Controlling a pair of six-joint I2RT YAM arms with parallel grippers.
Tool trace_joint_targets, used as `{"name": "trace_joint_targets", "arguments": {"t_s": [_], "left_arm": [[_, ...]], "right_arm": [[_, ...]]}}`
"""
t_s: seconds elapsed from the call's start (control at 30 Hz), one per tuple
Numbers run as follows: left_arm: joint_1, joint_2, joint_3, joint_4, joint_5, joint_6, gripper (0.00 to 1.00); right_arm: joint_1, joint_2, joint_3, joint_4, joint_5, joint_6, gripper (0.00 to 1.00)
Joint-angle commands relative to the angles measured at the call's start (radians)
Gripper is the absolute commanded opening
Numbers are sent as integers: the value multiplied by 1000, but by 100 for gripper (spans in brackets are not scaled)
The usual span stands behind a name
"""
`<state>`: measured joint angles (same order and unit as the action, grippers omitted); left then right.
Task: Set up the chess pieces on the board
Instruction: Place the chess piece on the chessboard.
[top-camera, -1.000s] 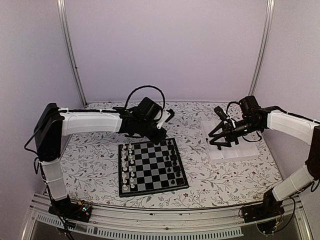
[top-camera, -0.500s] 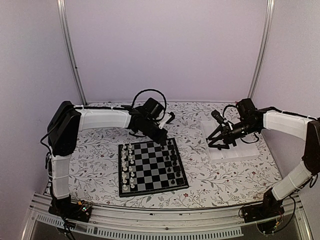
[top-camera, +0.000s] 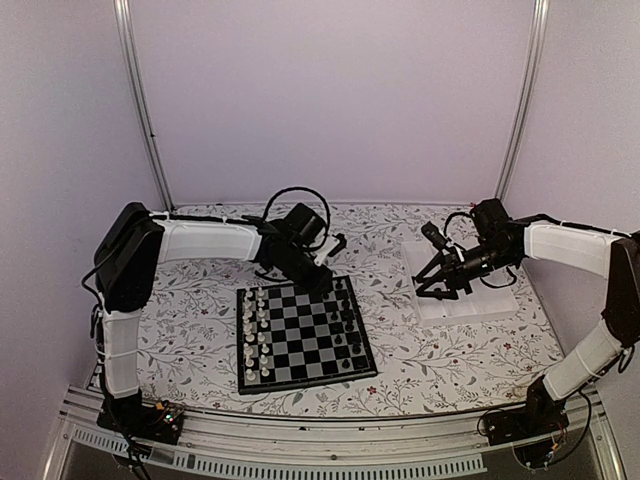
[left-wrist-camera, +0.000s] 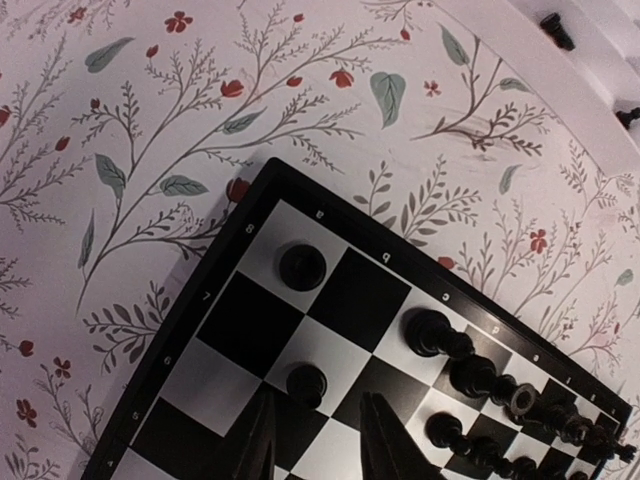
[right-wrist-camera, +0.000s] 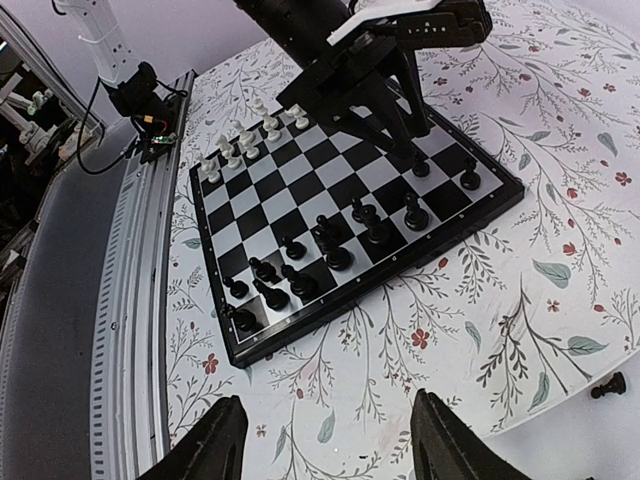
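The board (top-camera: 300, 345) lies at the table's middle, with white chessmen along its left side and black chess pieces (top-camera: 349, 325) along its right side. My left gripper (top-camera: 326, 287) hovers over the board's far right corner. In the left wrist view it (left-wrist-camera: 316, 395) is open, with a black pawn (left-wrist-camera: 305, 380) standing on a square between its fingertips, touched by neither. A second pawn (left-wrist-camera: 302, 266) stands nearer the corner. My right gripper (top-camera: 431, 287) hangs open and empty at the tray's left edge; in its own view it (right-wrist-camera: 328, 400) is above the cloth beside the board (right-wrist-camera: 300, 220).
A white ridged tray (top-camera: 480, 302) lies at the right and holds loose black pieces (left-wrist-camera: 557, 28); one (right-wrist-camera: 608, 385) shows at its edge. A flowered cloth covers the table. Metal posts stand at the back corners and a rail runs along the near edge.
My left gripper came down over the board's far right corner and its jaws spread, leaving the black pawn standing on its square. The right arm barely shifted.
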<state>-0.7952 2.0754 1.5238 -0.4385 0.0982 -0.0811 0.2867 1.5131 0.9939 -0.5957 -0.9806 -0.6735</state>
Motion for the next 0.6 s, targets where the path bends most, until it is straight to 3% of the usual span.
{"name": "trace_joint_targets", "arguments": {"t_s": [0.0,0.17,0.43,0.57], "left_arm": [[16,10,-8,-13,16,-14,30],[16,35,10,-13,18,-15,25],[16,73,36,-38,26,-19,23],[16,83,46,-36,18,-19,16]], "right_arm": [[-5,18,11,-20,-18,-15,59],[-5,18,11,-21,-20,-17,59],[-4,19,12,-26,-21,-24,59],[-5,23,14,-28,-22,-27,59]]}}
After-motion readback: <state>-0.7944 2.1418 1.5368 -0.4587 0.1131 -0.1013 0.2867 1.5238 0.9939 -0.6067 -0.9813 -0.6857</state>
